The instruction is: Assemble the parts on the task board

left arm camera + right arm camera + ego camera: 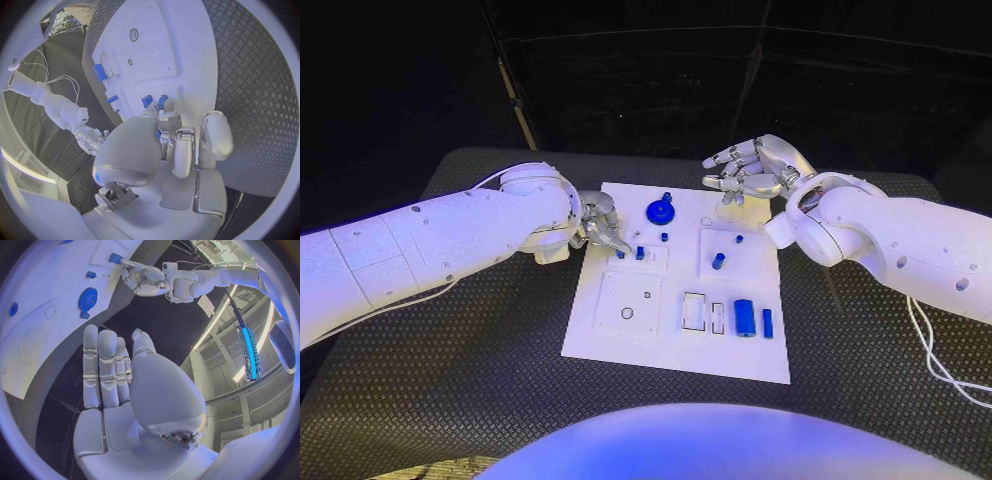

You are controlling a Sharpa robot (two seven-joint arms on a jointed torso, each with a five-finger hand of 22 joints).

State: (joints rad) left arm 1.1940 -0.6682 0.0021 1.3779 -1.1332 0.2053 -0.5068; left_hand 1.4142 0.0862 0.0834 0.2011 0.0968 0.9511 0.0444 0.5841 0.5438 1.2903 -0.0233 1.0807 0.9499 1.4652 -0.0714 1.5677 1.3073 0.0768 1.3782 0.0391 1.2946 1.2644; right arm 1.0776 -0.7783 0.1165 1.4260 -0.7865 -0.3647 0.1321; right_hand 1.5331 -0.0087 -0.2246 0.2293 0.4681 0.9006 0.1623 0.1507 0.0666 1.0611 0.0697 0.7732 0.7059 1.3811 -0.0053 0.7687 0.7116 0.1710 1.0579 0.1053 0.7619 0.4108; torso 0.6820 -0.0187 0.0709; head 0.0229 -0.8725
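The white task board (678,330) lies flat in the middle of the black tabletop (473,400), with the blue parts spread over it. A round blue gear (661,210) sits near the board's far edge, a small blue peg (718,261) stands in the raised square block to the right of centre, and 2 blue cylinders lie side by side near the board's right edge, the thicker cylinder (746,317) just left of the thin pin (767,321). The left hand (600,224) is down at the board's far left edge, its fingertips (164,120) gathered close to 2 small blue pegs (640,253); whether they actually pinch one I cannot tell, since the fingers hide the contact. The right hand (750,168) hovers above the far right corner of the board, holding nothing, its fingers (106,365) gently curled and close together.
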